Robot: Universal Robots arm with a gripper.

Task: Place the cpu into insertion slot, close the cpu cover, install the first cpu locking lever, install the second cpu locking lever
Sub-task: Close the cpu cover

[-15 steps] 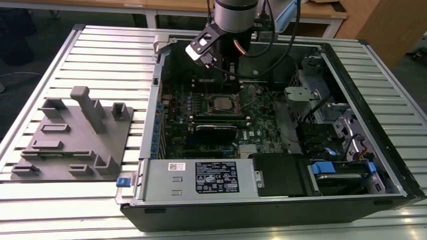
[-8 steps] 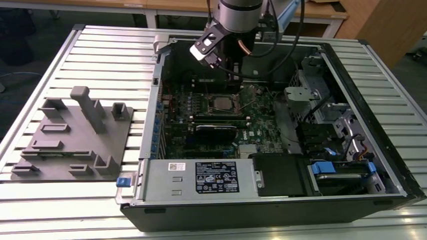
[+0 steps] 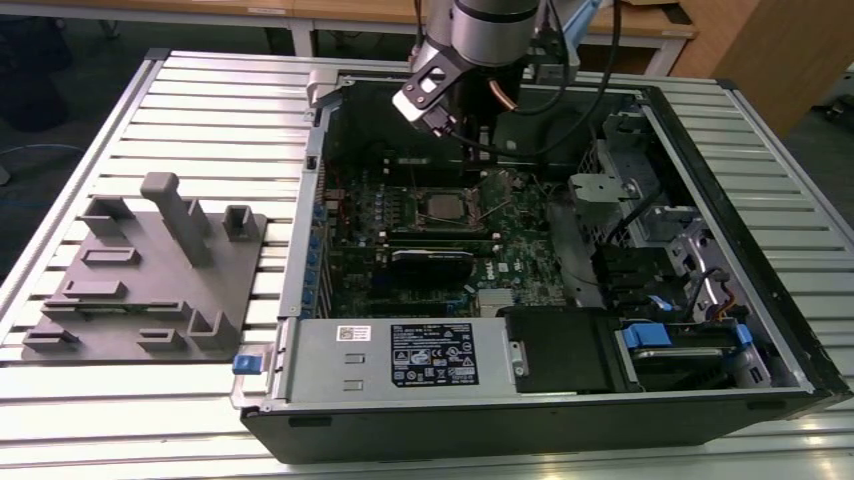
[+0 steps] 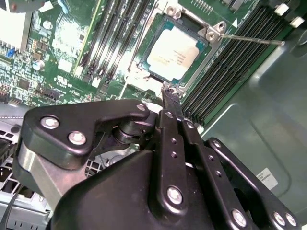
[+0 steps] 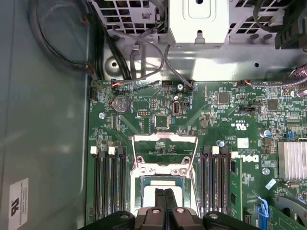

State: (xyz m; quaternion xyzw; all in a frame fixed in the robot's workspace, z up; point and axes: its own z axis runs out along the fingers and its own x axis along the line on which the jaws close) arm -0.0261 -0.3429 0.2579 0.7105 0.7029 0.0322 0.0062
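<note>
Sitting in insertion slot (image 4: 191, 23), silver-topped cpu (image 4: 171, 51)

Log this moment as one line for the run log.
cpu in insertion slot | end effector shut, tip at slot edge | one lever sticking out

The arm (image 3: 497, 25) ends in a fat, smooth cylinder of silver-grey metal, and black cables (image 3: 617, 45) run off behind it. Bolted to its side is a small box (image 3: 430, 92), silver-faced with black edges. The gripper (image 4: 169, 93) is mostly matt black. Its flat link bars (image 4: 91, 125) have rounded ends and are pinned by bright silver screws (image 4: 174, 195). They narrow to two slim black fingers (image 5: 161, 201). A block of bare grey metal (image 4: 32, 167) sits at one flank.
</note>
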